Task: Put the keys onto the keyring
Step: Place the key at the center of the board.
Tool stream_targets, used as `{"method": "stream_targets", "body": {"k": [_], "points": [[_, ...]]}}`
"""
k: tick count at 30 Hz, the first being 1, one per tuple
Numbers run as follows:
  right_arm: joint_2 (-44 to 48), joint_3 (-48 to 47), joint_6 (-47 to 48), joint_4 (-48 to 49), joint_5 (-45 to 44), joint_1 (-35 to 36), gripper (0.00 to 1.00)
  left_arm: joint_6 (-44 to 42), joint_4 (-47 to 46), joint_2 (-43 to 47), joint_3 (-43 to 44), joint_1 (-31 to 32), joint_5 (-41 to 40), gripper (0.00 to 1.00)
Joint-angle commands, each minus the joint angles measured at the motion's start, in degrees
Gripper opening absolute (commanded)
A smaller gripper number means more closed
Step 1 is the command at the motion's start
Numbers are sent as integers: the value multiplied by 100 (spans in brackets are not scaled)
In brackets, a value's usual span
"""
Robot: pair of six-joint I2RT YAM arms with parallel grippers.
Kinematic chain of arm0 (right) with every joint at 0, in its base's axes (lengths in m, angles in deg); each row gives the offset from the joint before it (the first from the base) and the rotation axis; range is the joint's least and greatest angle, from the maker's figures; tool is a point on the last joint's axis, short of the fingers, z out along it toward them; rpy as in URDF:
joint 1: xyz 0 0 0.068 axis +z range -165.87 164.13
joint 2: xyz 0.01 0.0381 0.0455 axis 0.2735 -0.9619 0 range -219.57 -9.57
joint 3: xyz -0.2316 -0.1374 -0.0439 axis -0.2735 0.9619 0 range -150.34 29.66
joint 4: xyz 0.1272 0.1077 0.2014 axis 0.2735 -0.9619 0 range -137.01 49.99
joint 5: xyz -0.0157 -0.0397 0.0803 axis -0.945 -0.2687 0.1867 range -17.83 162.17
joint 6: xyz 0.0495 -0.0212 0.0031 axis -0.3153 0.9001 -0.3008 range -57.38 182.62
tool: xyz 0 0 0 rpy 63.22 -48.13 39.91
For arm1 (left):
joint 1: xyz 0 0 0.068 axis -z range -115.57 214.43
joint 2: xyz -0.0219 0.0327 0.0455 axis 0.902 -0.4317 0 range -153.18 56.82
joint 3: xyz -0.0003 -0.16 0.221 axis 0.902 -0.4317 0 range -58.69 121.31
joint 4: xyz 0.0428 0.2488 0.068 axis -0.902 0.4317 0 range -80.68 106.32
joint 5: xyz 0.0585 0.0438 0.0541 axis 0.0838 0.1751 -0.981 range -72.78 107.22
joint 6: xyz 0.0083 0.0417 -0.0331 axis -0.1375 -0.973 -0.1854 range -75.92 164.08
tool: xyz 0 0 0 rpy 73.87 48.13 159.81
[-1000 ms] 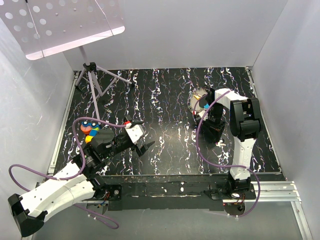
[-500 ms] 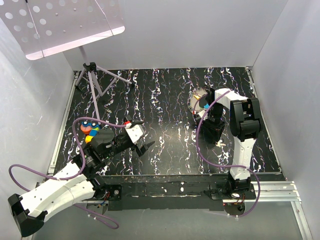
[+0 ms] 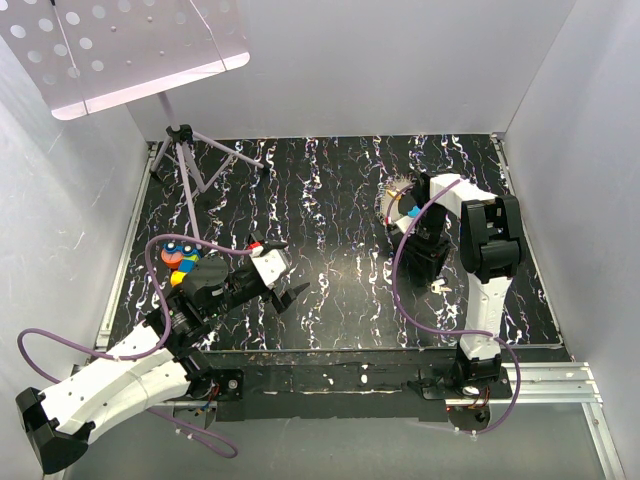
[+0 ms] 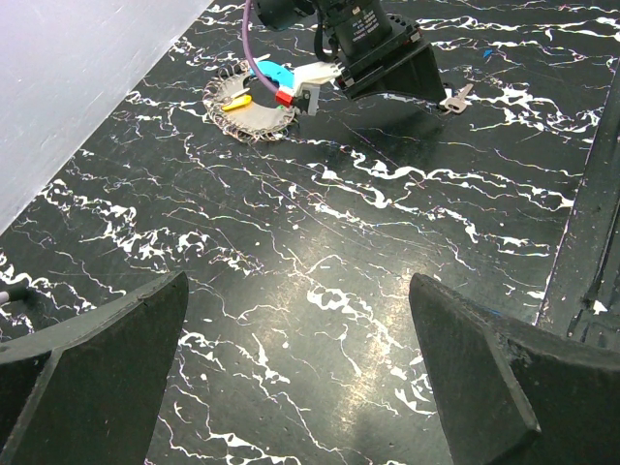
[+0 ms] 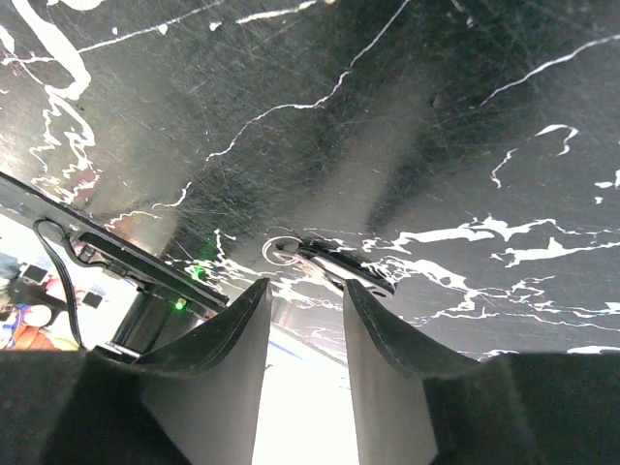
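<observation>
The right gripper [image 5: 305, 288] is seen partly parted, with nothing held — a key [image 5: 334, 266] is laid flat on the table [image 5: 484, 116] just beyond its fingertips. The left gripper [image 4: 298, 291] is spread wide and empty.

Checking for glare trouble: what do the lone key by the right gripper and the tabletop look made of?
Key: likely bare silvery metal, bright and reflective, no coloured head visible. Tabletop: hard, glossy black with white marble-like veins; light patches reflect off it. Laminate or printed film, cannot tell which.
</observation>
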Motion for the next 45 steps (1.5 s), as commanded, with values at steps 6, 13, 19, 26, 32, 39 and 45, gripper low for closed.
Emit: {"method": "stream_targets", "body": {"k": [6, 13, 19, 26, 32, 39, 45], "points": [[583, -164, -27, 5, 387, -50, 45, -26, 16, 58, 44, -19, -76, 98], [1303, 144, -124, 453, 1502, -85, 45, 106, -89, 111, 0, -19, -85, 98], [1875, 206, -124, 700, 2750, -286, 45, 448, -256, -21, -18, -11, -85, 98], [2446, 30, -194, 735, 4534, -1313, 45, 1652, -651, -433, 131, -98, 108, 98], [2622, 231, -387, 1077, 5494, -1983, 45, 2820, -1178, -1074, 395, -151, 302, 98], [2947, 908, -958, 2271, 5259, -2124, 46, 3805, -1258, -2085, 887, -502, 661, 98], [3027, 874, -1310, 2738, 5081, -2194, 46, 4930, -1819, -2981, 1002, -1082, 1294, 98]]}}
